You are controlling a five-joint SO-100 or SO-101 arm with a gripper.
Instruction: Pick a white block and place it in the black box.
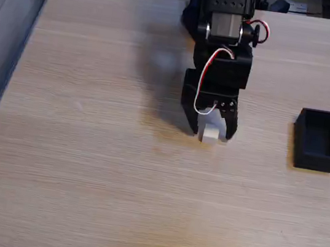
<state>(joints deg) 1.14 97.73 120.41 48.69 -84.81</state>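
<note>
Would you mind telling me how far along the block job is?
Done: the gripper has reached the block, jaws either side of it. In hand: the grasp; whether they have closed is unclear. Left: carrying it right to the box, which looks empty.

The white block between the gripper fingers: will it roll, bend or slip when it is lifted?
The white block looks like a cube with flat faces, so it probably will not roll. It appears solid and matte, so likely stiff and not very slippery. Being small beside the gripper, it is probably light, though it could twist if held off-centre.
</note>
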